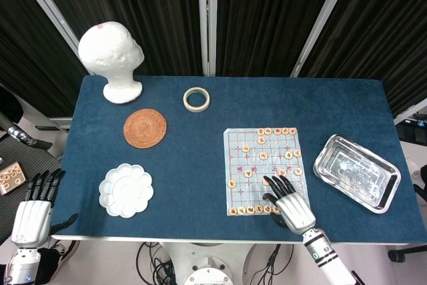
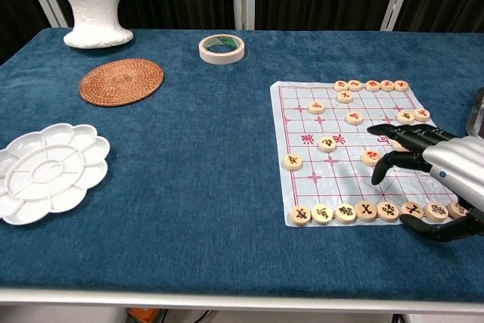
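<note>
A Chinese chess sheet (image 1: 248,159) lies right of the table's middle, with round wooden pieces (image 2: 345,212) lined along its near edge and others scattered further up. My right hand (image 1: 290,204) hovers over the sheet's near right part, fingers spread and pointing away, holding nothing. In the chest view the right hand (image 2: 432,171) has its fingertips (image 2: 376,178) beside a loose piece (image 2: 369,157), and its thumb lies by the front row. My left hand (image 1: 32,211) hangs off the table's left front corner, fingers apart and empty.
A white foam head (image 1: 110,58) stands at the back left, with a tape roll (image 1: 196,99) to its right. A wicker coaster (image 1: 145,127) and a white palette (image 1: 126,190) lie on the left. A metal tray (image 1: 357,173) sits at the right.
</note>
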